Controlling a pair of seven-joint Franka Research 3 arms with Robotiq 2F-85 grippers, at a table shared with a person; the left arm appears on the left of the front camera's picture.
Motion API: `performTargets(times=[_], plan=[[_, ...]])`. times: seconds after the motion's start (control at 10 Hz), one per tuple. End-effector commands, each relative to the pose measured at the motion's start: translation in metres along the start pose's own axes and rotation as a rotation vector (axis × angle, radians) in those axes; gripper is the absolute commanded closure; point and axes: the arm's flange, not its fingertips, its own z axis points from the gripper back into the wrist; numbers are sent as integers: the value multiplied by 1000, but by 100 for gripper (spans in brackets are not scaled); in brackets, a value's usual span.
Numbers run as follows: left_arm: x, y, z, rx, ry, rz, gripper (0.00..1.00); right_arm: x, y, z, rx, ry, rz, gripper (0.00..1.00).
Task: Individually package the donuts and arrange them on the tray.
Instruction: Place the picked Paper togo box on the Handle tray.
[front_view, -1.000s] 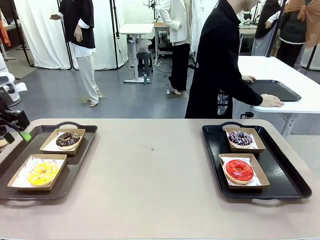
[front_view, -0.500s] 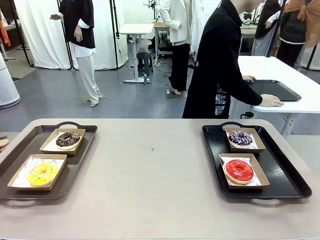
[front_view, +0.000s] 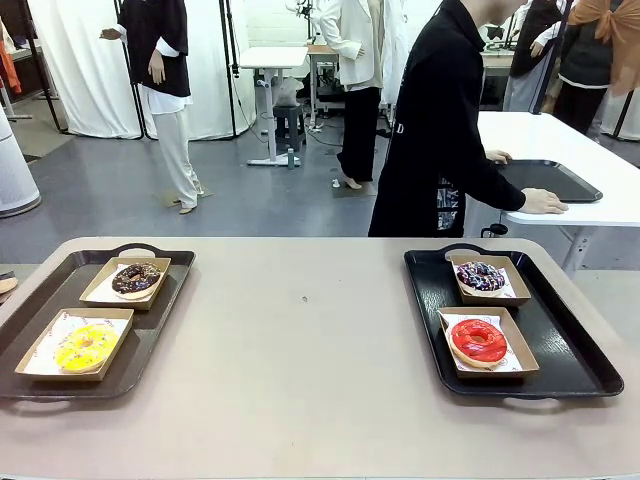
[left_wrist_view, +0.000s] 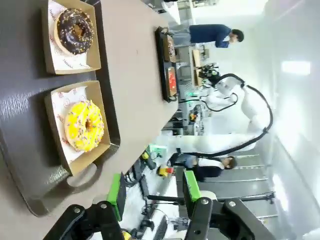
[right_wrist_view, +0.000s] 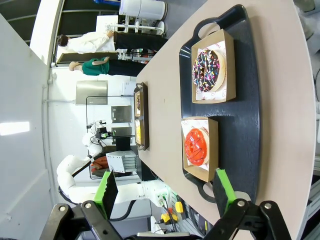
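Note:
Four donuts lie in open brown paper boxes, two to a tray. On the left tray (front_view: 160, 320) are the chocolate donut (front_view: 136, 279) and, nearer me, the yellow donut (front_view: 85, 346). The right tray (front_view: 560, 350) carries the dark sprinkled donut (front_view: 481, 276) and the red donut (front_view: 479, 341). My left gripper (left_wrist_view: 153, 192) hangs open and empty off the near end of its tray, looking at the yellow donut (left_wrist_view: 84, 125) and the chocolate donut (left_wrist_view: 75, 31). My right gripper (right_wrist_view: 165, 192) is open wide and empty, held back from the red donut (right_wrist_view: 196, 147) and the sprinkled donut (right_wrist_view: 210, 70).
The tan table (front_view: 310, 350) runs bare between the two trays. A person in black (front_view: 440, 130) stands at the far side, turned away, hands on a white side table with another black tray (front_view: 545, 180).
My left gripper, seen at the picture's left edge a second ago, has drawn back out of the front view. The donuts and trays have not moved.

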Motion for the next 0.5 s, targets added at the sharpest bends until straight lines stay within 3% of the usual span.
performTargets(times=[0.0, 0.4], plan=[[10, -10, 8, -20, -41, 53, 39, -1, 0, 1, 8, 3, -1, 0], [15, -9, 7, -13, -76, 115, 39, -1, 0, 1, 8, 3, -1, 0]])
